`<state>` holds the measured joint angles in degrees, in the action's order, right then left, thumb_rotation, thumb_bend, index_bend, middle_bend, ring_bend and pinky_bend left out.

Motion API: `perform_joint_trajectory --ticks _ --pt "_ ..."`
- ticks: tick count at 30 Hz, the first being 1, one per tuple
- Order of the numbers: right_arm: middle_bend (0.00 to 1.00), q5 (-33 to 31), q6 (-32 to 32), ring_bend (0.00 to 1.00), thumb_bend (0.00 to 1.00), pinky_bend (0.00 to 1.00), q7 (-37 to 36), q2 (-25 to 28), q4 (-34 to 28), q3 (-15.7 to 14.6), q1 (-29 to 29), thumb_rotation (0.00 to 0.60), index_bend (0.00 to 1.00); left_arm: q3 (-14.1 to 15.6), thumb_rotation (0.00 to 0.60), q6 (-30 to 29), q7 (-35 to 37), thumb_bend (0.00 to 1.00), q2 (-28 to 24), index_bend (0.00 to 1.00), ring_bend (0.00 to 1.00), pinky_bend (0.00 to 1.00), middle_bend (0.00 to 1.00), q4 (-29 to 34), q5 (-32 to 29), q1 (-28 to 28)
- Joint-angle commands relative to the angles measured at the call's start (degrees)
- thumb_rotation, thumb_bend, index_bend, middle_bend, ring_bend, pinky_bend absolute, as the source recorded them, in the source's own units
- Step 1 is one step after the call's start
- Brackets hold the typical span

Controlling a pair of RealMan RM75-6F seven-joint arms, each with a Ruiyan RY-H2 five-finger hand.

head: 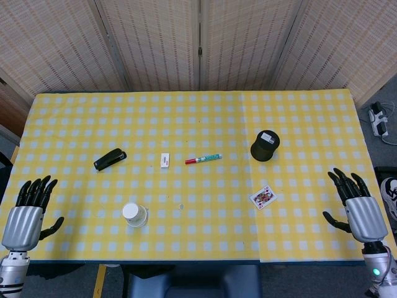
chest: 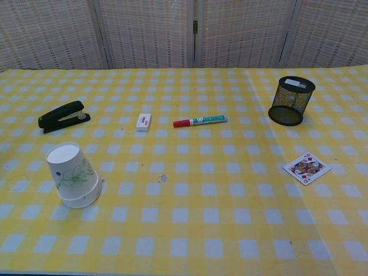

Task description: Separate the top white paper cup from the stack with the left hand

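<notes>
Meanwhile, both the left hand (head: 26, 218) and right hand (head: 356, 208) are resting open, holding nothing (fingers spread), while the cup stack (chest: 73, 175) is standing upside-down near-left.

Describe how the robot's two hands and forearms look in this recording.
Both the left hand and the right hand have black, segmented fingers and thumbs on a brushed silver metal palm shell. Silver-grey cylindrical wrists follow below. The right wrist shows a small green indicator light. No sleeves or markings are visible; the chest view shows neither hand.

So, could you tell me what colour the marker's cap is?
Red; the marker shows best in the chest view.
</notes>
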<state>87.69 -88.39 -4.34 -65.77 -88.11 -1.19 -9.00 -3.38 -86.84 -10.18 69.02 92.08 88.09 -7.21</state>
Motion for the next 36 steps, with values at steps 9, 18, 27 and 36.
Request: perform_joint_trajectory --ticks 9,18,27,36 --pt "0.06 0.8 2.1 0.15 0.25 0.08 0.0 2.7 -2.3 0.8 0.0 0.600 0.00 0.1 0.600 1.0 0.8 0.28 0.8 0.09 0.05 0.00 0.07 -1.0 0.0 -0.7" --pt "0.06 0.5 0.9 0.15 0.25 0.08 2.0 5.6 -4.6 3.5 -0.1 0.600 0.00 0.4 0.600 5.0 6.2 0.32 -2.3 0.15 0.08 0.00 0.07 -1.0 5.7 -5.5" --pt "0.06 0.6 0.9 0.15 0.25 0.08 1.6 6.2 -4.8 4.5 0.1 0.600 0.00 1.7 0.600 16.3 8.3 0.38 -6.3 0.22 0.09 0.01 0.08 0.9 9.5 -13.6" --pt "0.06 0.9 1.1 0.15 0.25 0.08 0.7 5.6 -3.8 4.7 0.5 0.600 0.00 2.7 0.600 29.5 2.8 0.38 -7.3 0.15 0.07 0.00 0.08 5.3 7.1 -20.3"
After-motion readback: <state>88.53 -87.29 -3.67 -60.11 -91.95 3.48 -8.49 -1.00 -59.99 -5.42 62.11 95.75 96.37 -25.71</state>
